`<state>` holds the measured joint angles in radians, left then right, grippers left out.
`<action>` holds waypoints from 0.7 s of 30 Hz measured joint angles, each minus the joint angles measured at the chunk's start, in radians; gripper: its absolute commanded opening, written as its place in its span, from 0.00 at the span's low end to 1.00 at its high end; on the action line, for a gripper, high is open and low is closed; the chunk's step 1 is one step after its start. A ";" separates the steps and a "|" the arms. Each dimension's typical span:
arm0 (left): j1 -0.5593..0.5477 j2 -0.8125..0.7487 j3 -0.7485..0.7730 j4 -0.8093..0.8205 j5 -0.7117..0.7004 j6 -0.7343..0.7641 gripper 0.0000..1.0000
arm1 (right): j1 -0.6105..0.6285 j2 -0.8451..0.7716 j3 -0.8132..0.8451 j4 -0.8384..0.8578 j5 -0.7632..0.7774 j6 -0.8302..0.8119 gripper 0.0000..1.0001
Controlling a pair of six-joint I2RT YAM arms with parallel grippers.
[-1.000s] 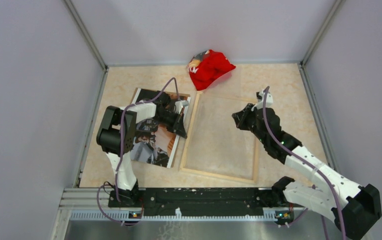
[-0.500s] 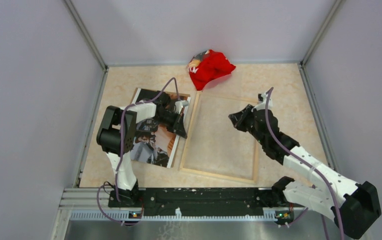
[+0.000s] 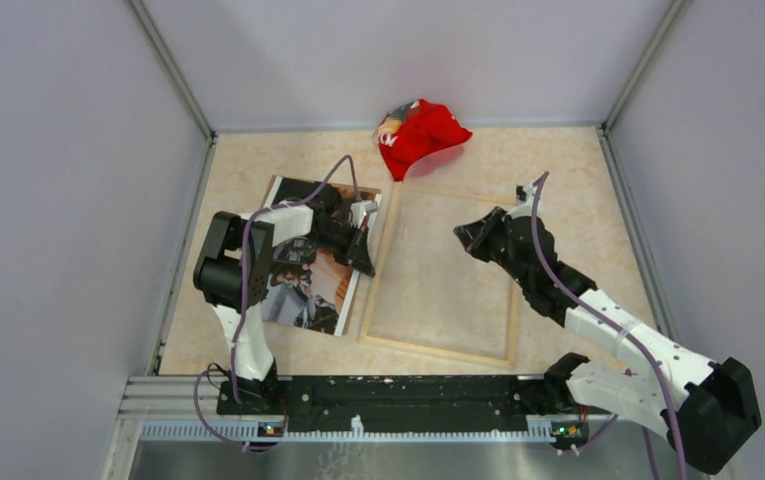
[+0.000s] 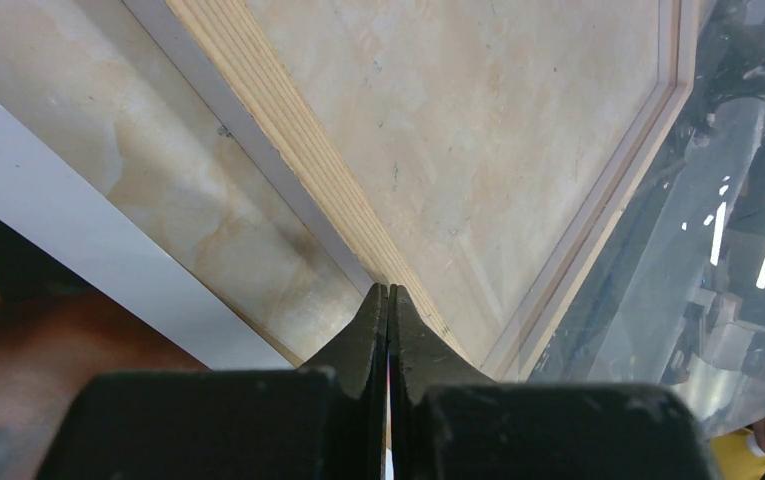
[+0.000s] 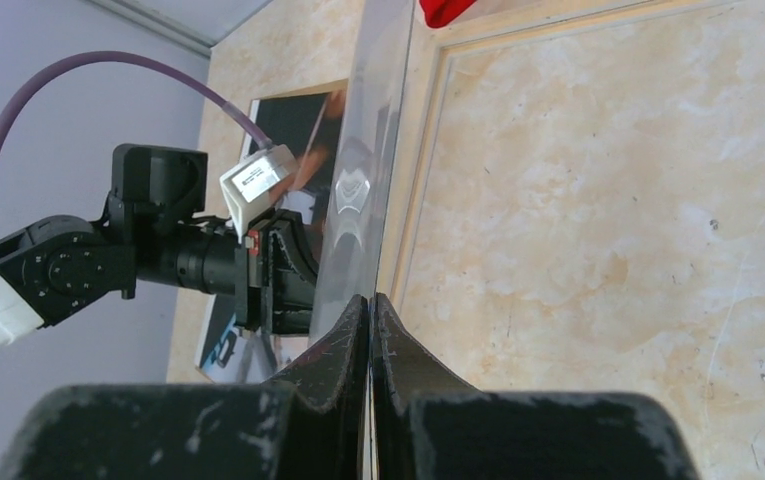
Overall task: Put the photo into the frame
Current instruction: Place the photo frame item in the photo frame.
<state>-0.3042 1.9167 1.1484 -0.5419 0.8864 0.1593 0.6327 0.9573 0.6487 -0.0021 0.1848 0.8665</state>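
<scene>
The photo lies face up on the table at the left, partly under my left arm. The frame lies flat beside it, its pale wood edges showing and the table visible inside it. A clear pane is lifted off the frame and spans between my grippers; it shows reflections in the left wrist view. My right gripper is shut on its right edge. My left gripper is shut at the frame's left wooden edge, a thin sliver of the pane between its jaws.
A crumpled red cloth lies at the back, just beyond the frame's far edge. Grey walls enclose the table on three sides. A metal rail runs along the near edge.
My right gripper has barely moved over the frame, still holding the pane's edge. The left arm, photo and frame have not moved.
</scene>
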 measured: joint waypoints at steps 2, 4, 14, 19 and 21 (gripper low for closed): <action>0.000 0.000 0.000 0.000 0.000 0.000 0.00 | 0.000 -0.003 0.002 -0.006 0.003 -0.014 0.00; 0.000 0.000 0.000 0.000 0.000 0.000 0.00 | 0.000 -0.010 0.002 -0.021 0.010 -0.030 0.00; 0.000 0.000 0.002 -0.002 -0.001 0.000 0.00 | 0.000 -0.084 0.003 -0.165 0.078 -0.099 0.00; -0.001 0.000 0.002 -0.003 -0.002 0.000 0.00 | 0.000 -0.098 0.002 -0.214 0.106 -0.122 0.00; -0.001 0.000 0.002 -0.003 -0.002 0.000 0.00 | 0.000 -0.099 0.002 -0.225 0.113 -0.135 0.00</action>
<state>-0.3050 1.9167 1.1503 -0.5446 0.8845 0.1596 0.6327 0.8585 0.6510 -0.2272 0.2981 0.7319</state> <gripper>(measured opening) 0.006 0.004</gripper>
